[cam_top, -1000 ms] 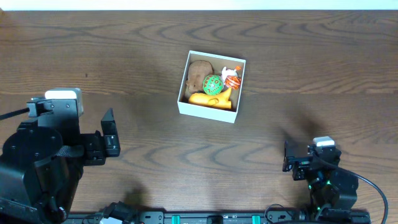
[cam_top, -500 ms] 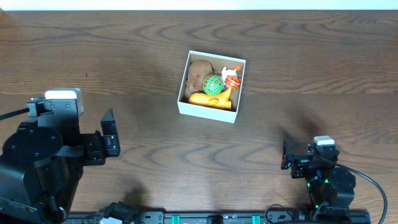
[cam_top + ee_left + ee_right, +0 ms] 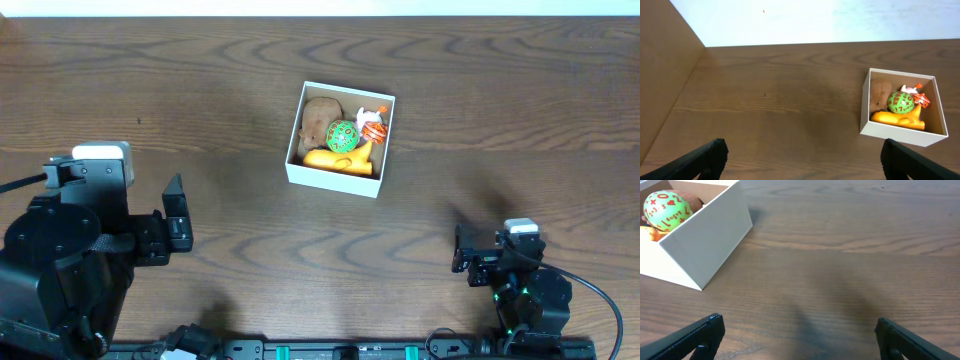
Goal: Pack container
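Observation:
The container (image 3: 334, 176) is a small square white box in the middle of the wooden table. In it lie a brown toy (image 3: 319, 119), a green ball with red marks (image 3: 342, 135), an orange toy (image 3: 338, 158) and a white and orange toy (image 3: 372, 124). It also shows in the left wrist view (image 3: 890, 131) and the right wrist view (image 3: 700, 245). My left gripper (image 3: 802, 155) is open and empty at the near left, far from the box. My right gripper (image 3: 799, 332) is open and empty at the near right, well short of the box.
The left arm's bulk (image 3: 70, 260) fills the near left corner. The right arm's base (image 3: 520, 290) sits at the near right edge. A pale wall (image 3: 815, 20) runs along the table's far edge.
The right arm has barely moved. The left arm and the box's contents have not moved.

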